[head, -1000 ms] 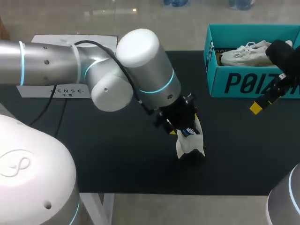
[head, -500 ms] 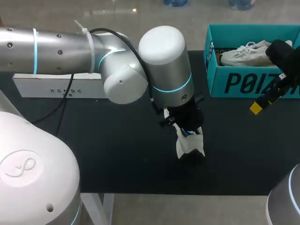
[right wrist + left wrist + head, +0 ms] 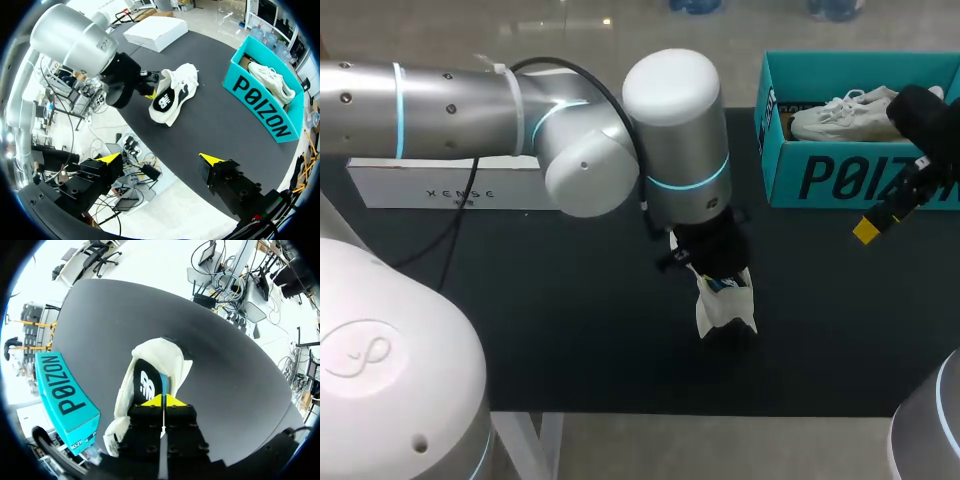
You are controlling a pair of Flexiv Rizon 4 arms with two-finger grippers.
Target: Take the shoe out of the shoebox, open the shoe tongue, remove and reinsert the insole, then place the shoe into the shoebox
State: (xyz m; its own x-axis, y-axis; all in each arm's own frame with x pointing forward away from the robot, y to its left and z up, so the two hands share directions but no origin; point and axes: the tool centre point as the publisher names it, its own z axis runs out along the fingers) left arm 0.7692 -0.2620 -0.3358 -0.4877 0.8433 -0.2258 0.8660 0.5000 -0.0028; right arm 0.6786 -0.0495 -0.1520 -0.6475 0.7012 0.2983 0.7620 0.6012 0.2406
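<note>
- Already out of the shoebox (image 3: 820, 175): a white shoe (image 3: 725, 308), resting on the black table (image 3: 570, 340) well apart from the shoebox, off its printed wall.
- Directly over that shoe, farther from the shoebox than anything else in play: the left gripper (image 3: 162, 401), yellow tips pressed almost together, pinching a thin blue edge at the shoe's opening. Tongue or insole rim, cannot tell which. Probably gripped there to peel the opening wide for the insole step.
- Near the shoebox's printed wall: the right gripper (image 3: 159, 158), fingers spread wide, holding nothing. Likely parked there to keep out of the way.
- Inside the shoebox: a second pale shoe (image 3: 845, 112).
- Seen from both wrists: the pinch itself and the black insole (image 3: 145, 385). Hidden under the left arm in the head view.
- Seen only from the right wrist: the full spread of its own fingers, and the shoe's dark opening from the side.
</note>
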